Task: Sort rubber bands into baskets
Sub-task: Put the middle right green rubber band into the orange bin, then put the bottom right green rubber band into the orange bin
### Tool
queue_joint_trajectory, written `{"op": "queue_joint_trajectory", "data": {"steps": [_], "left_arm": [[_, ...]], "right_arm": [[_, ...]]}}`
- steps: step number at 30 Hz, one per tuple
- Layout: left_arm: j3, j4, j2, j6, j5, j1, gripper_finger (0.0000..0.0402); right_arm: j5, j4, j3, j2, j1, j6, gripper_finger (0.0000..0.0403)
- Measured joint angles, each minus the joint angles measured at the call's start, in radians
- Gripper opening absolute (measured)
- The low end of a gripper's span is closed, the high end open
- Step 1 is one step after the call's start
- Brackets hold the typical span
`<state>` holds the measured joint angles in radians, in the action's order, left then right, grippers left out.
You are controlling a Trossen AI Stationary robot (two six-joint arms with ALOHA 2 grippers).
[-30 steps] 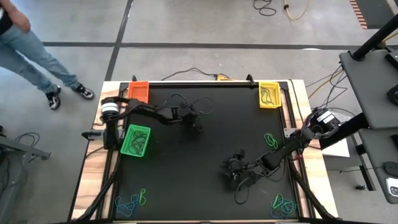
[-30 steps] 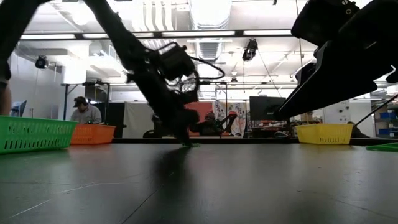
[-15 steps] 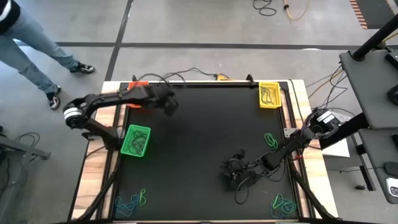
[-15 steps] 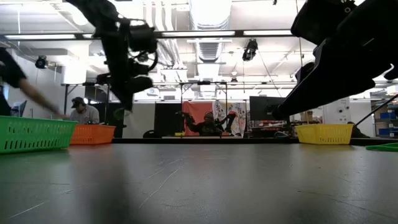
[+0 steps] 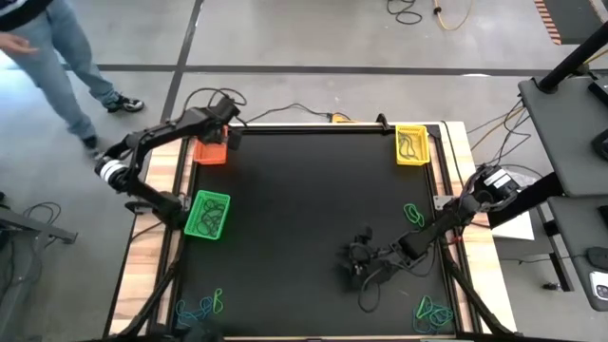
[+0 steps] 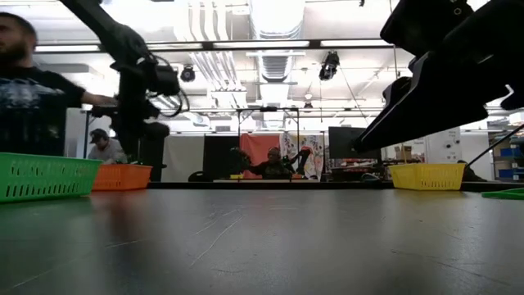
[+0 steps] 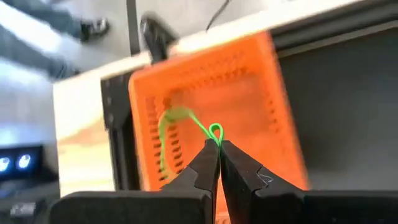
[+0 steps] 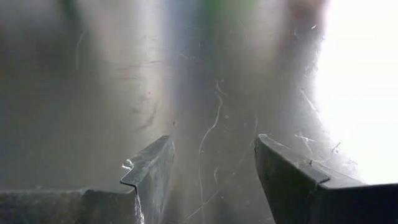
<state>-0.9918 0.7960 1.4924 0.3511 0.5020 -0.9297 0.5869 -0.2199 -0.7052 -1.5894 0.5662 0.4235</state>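
Note:
My left gripper [image 5: 231, 141] hangs over the orange basket [image 5: 211, 150] at the table's far left corner, shut on a thin green rubber band [image 7: 186, 121]. It also shows in the low view [image 6: 131, 139], above the orange basket [image 6: 121, 176]. My right gripper [image 5: 353, 267] is open and empty, low over the mat at the near right; its fingers [image 8: 149, 168] frame bare mat. The green basket [image 5: 208, 215] and the yellow basket [image 5: 411, 144] each hold some bands. My left gripper [image 7: 217, 144] pinches the green rubber band between its two fingertips, with a small loop of the band [image 7: 215, 132] standing out just past the tips. The rest trails off in a slack curve [image 7: 163, 140] over the orange basket [image 7: 249, 81]. The band is lifted clear.
Loose bands lie in heaps at the near left [image 5: 201, 306], the near right [image 5: 432, 311] and the right edge [image 5: 414, 214]. Black cables trail by the right arm [image 5: 375, 285]. A person [image 5: 47, 57] stands beyond the table's far left corner and also shows in the low view [image 6: 33, 90].
My left gripper has risen from the mat near the table's middle and swung toward the far left corner, carrying the green band to above the orange basket. The person still stands beyond the far left corner.

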Motion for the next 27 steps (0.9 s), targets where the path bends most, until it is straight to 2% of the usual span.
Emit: {"op": "queue_joint_trajectory", "data": {"steps": [8,19,23,27], "left_arm": [[-0.002,0.0,0.082,-0.002,-0.02,-0.018,0.0],[-0.006,0.032,0.238,-0.01,-0.007,-0.022,0.0005],[-0.007,0.036,0.246,-0.009,0.012,-0.016,0.004],[-0.007,0.044,0.24,-0.022,0.012,-0.016,0.0101]], "right_arm": [[0.0,-0.002,0.0,0.0,-0.011,-0.022,0.0217],[-0.002,0.006,0.001,0.0,-0.01,0.038,0.0217],[-0.002,0.006,0.001,0.0,-0.01,0.038,0.0217],[-0.003,0.006,0.001,0.0,-0.01,0.041,0.0217]]}}
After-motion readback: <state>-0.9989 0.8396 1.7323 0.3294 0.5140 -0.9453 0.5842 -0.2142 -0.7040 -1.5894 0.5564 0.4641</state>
